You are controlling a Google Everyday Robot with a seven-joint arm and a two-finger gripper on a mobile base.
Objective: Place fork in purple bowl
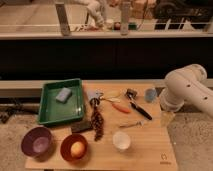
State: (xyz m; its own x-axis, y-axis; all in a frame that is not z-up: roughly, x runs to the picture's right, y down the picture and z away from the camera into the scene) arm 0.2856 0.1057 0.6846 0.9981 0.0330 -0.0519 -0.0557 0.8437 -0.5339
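Rightward, claw (167, 118) by the table (150, 150) edge (its state unclear); fork (131, 125) flat nearby; purple bowl (36, 141) well apart, front-left

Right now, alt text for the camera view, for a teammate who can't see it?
The fork lies on the wooden table right of centre, across from the purple bowl at its front-left corner. The gripper hangs at the table's right edge, near the fork. An orange bowl and white cup sit between.

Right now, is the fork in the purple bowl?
No, the fork lies on the table, far from the purple bowl, near the claw at its edge.
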